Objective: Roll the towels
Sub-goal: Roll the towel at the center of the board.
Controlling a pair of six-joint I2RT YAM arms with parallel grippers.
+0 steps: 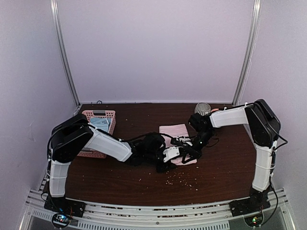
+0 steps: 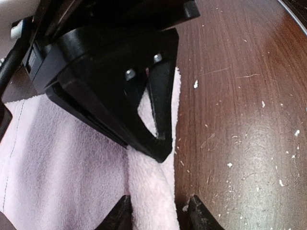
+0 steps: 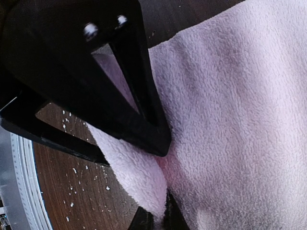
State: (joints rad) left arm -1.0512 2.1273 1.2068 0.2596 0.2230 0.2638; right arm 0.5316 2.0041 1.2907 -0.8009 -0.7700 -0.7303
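At the middle of the table (image 1: 230, 167), risk: we judge that crowding on one fold could bring a collision, or an uneven pull could skew the roll.
Arms: left arm (image 1: 103, 143) and right arm (image 1: 230, 116) both stretch low and inward, wrists nearly meeting.
Pink towel (image 1: 173, 130): flat between the table's middle and far edge, its near edge raised into a fold.
Right gripper (image 3: 158, 221): clamped on that fold.
Left gripper (image 2: 160, 215): jaws apart, astride the same fold.

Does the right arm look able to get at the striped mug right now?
Likely yes, once freed: the striped mug stands uncovered just behind its forearm, but the right hand is shut on the pink towel.
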